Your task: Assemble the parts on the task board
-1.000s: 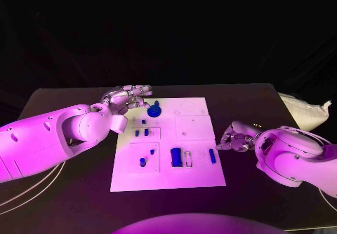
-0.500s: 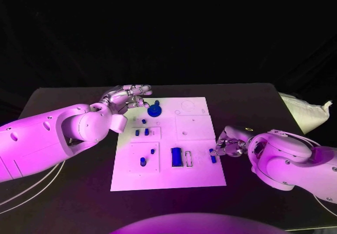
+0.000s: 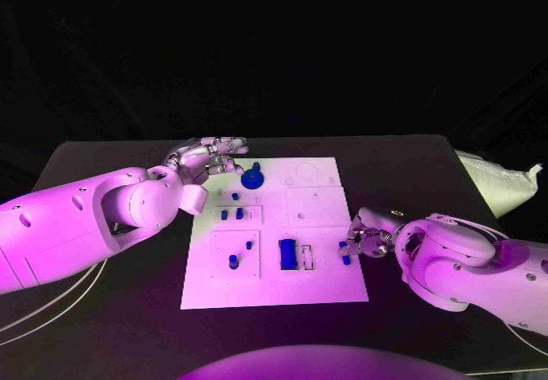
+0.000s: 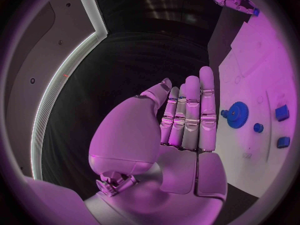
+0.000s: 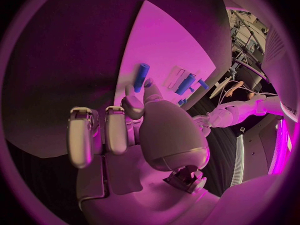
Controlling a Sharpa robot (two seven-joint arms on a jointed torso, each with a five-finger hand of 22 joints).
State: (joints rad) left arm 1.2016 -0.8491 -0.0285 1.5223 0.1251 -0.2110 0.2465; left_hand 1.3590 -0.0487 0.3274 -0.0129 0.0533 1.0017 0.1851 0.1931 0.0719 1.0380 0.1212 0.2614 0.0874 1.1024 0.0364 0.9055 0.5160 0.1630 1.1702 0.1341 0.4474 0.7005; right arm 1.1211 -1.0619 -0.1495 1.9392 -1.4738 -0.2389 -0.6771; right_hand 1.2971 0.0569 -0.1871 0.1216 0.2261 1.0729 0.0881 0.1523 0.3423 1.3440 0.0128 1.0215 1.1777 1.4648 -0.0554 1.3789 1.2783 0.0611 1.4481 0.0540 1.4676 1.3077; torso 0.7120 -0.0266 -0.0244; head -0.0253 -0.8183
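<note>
From above, the right hand [image 3: 367, 237] sits at the board's [image 3: 320, 293] four o'clock edge; its wrist camera shows fingertips touching a blue bar [image 5: 141, 74]; left hand [image 4: 181, 122] flat, fingers together, beside the gear [image 4: 237, 114].

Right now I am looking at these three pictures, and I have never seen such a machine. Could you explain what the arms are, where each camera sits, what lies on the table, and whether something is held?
This is a robot with two white arms, each ending in a metal hand. The square picture looks down from its head at a black table. The two round pictures come from cameras at its wrists, behind each hand. On the table lies a white board with small blue parts, such as a gear and a block. The left hand hovers beside the gear and holds nothing. The right hand has its fingertips at a small blue bar; I cannot tell whether it grips it.
</note>
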